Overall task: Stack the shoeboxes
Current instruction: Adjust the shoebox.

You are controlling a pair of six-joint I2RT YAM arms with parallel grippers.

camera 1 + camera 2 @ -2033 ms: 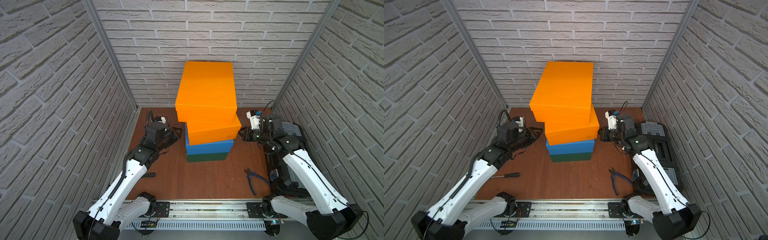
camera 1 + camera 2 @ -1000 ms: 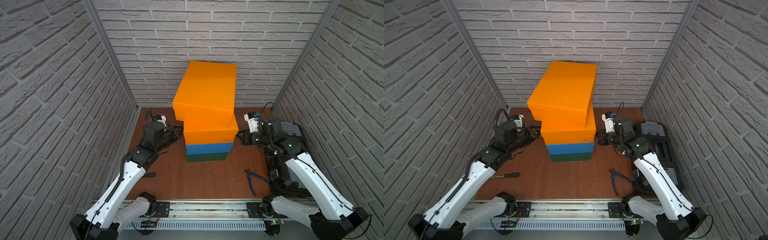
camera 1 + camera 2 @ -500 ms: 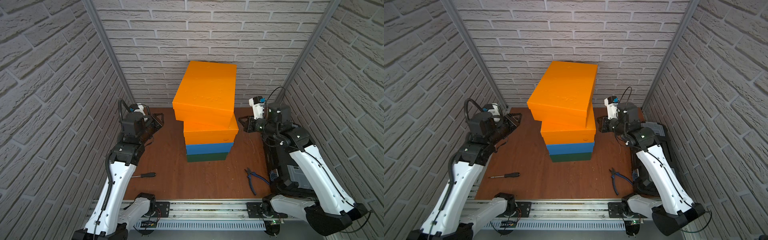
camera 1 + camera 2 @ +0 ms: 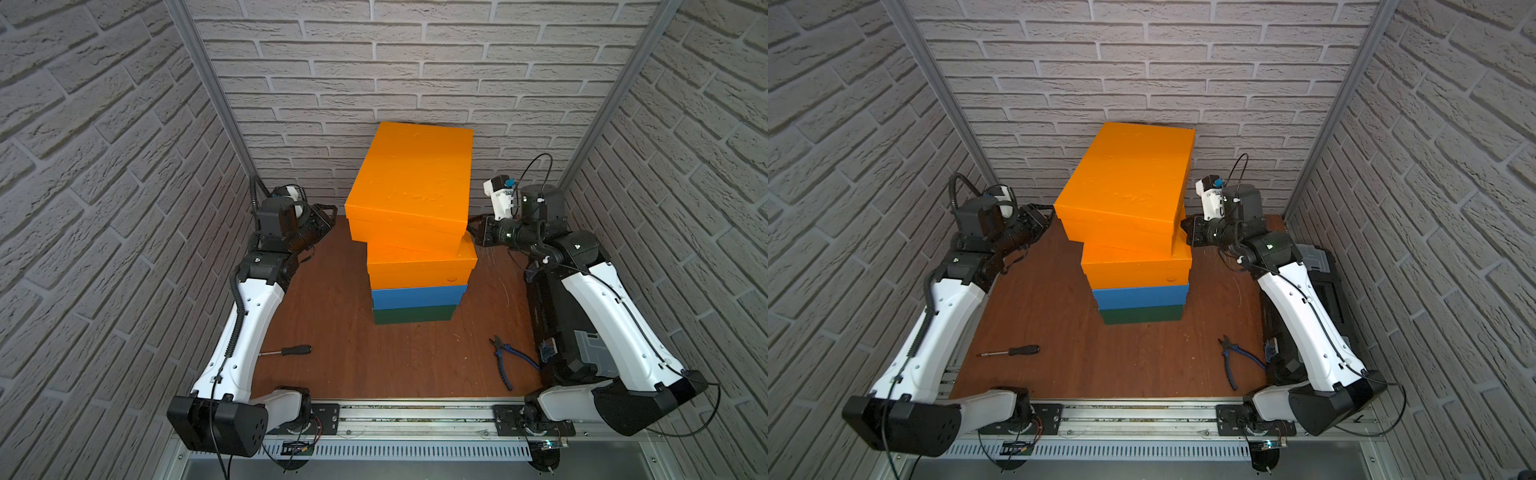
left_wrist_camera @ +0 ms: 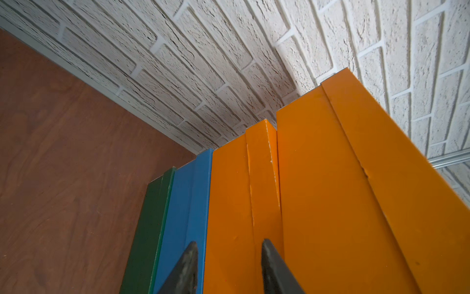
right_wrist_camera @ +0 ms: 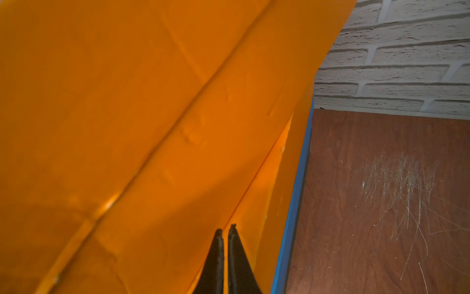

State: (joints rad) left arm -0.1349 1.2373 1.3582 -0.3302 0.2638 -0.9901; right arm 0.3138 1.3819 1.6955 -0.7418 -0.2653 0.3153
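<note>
Stack mid brown wooden table [image 4: 332,332]: dark green lidded cardboard shoebox [image 4: 413,314] at bottom, then blue shoebox [image 4: 417,296], orange shoebox [image 4: 419,266], skewed top orange shoebox [image 4: 411,178]. At stack's 9 o'clock, left gripper [image 5: 229,241], fingers apart; at 3 o'clock, right gripper [image 6: 225,227], fingers together.

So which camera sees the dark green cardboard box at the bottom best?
Both top views: the dark green cardboard shoebox shows its whole front face there. The left wrist camera shows only a strip of its side; the right wrist camera shows none of it.
</note>
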